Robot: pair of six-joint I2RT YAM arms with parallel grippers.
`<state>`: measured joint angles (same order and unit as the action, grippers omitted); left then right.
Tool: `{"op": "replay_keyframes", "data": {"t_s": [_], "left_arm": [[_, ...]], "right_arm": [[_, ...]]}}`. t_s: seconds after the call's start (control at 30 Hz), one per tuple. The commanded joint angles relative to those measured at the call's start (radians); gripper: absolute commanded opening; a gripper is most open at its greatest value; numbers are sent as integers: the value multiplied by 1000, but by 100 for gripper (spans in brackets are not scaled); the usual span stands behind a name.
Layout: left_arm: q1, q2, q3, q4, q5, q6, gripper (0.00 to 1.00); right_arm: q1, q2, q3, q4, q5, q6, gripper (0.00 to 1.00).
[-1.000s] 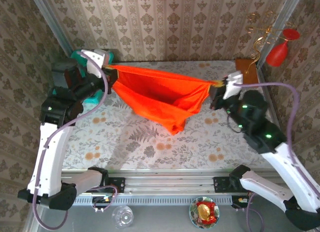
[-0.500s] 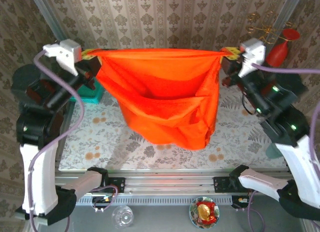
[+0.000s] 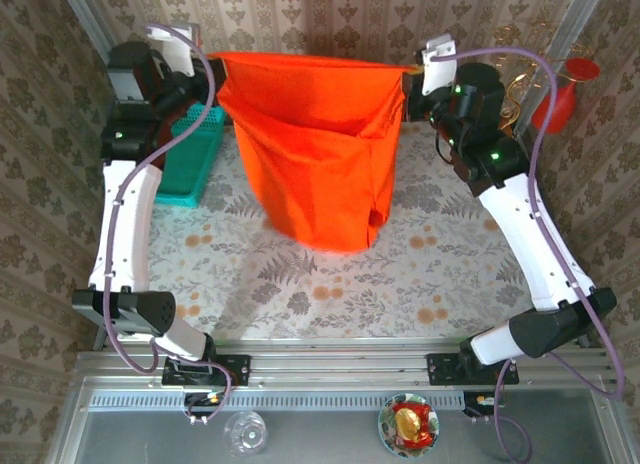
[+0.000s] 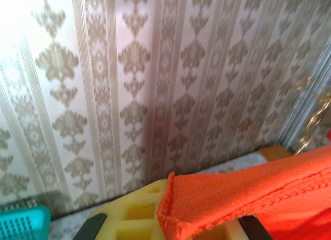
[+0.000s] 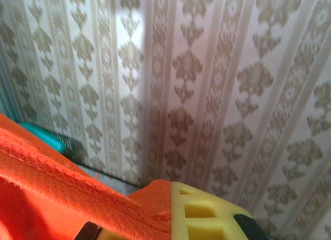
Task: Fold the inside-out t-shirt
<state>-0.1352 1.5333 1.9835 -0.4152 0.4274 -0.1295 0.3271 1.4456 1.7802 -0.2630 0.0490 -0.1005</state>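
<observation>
- Since the earlier frames the inside-out t-shirt [image 3: 320, 154] has been carried up and toward the far edge of the table [image 3: 450, 274]. A second ago it sagged low between the two grippers over the middle of the table; now its top edge is pulled into a nearly straight line in front of the back wall [image 3: 330, 19].
- That top edge also looks shorter than half a second ago, because the two grippers are now lower and farther from the camera.
- The shirt hangs as a loose pouch over the far half of the table, with vertical folds toward its right side. Whether its lower hem touches the tabletop cannot be told.
- The left gripper [image 3: 213, 69] is clamped on the shirt's top left corner. In the left wrist view the stitched hem [image 4: 248, 198] runs out from between the yellow fingers [image 4: 132, 211].
- The right gripper [image 3: 408, 79] is clamped on the top right corner. In the right wrist view the cloth [image 5: 62, 198] is pinched against its yellow fingers [image 5: 207, 209].
- The left arm [image 3: 120, 224] reaches along the table's left edge, above the teal basket [image 3: 190, 154].
- The right arm [image 3: 530, 234] stretches diagonally from the near right corner, with its wrist near the red vase [image 3: 560, 99].
</observation>
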Motion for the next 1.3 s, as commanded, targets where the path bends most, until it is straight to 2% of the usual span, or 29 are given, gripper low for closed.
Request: {"op": "replay_keyframes", "data": {"t_s": [0.0,0.13,0.33,0.5,0.6,0.73,0.87,1.1,1.17,1.27], "left_arm": [[16,-114,-5,100,50,-55,0],[15,-266,-277,155,64,-69,0],[-22,-528,-839,256,70,-126,0],[-126,-619,-1200,326,30,-195,0],[-199,-632,-1328,388,-22,-234,0],[-261,-610,-1382,406,-52,-256,0],[-295,-589,-1352,381,-68,-244,0],[-310,-537,-1269,311,-71,-216,0],[-311,-525,-1247,290,-45,-204,0],[-314,-512,-1217,259,4,-173,0]], "right_arm": [[-9,-71,37,34,-22,13,0],[-9,-166,-104,-6,-72,36,0],[-6,-311,-498,-44,-169,127,0],[9,-359,-861,16,-171,291,0],[26,-333,-1007,30,-157,388,4],[44,-321,-1102,11,-120,517,14],[95,-347,-1105,-59,-80,589,24],[275,-388,-1018,-178,-32,669,40],[351,-387,-1000,-139,-41,674,39],[484,-331,-968,-54,-21,669,20]]}}
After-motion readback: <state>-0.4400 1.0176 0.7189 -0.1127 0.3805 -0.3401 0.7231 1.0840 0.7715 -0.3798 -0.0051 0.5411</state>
